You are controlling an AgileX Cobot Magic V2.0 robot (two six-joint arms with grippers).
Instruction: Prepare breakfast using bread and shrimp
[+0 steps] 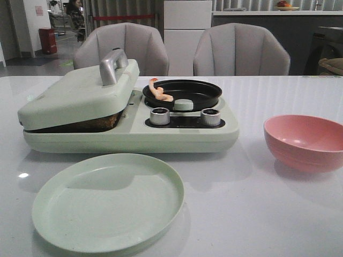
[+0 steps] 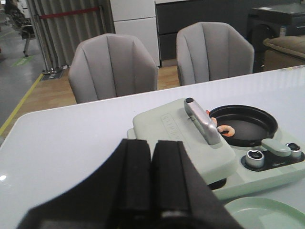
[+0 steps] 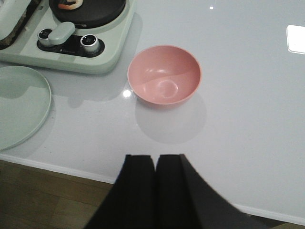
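On my left wrist camera I see the left gripper [image 2: 151, 191] with its two black fingers [image 2: 135, 181] pressed together, nothing between them. The right gripper [image 3: 155, 191] looks the same, its fingers [image 3: 139, 186] closed on nothing. On the front camera neither arm is visible.

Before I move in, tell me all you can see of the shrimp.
The shrimp is small, curled, pinkish-orange and looks peeled. It lies in the black round pan on the breakfast maker's right side, at the pan's left rim next to the closed lid. In the front view part of it sticks up above the rim. The left wrist view shows it just behind the lid's metal handle. Neither gripper touches it.
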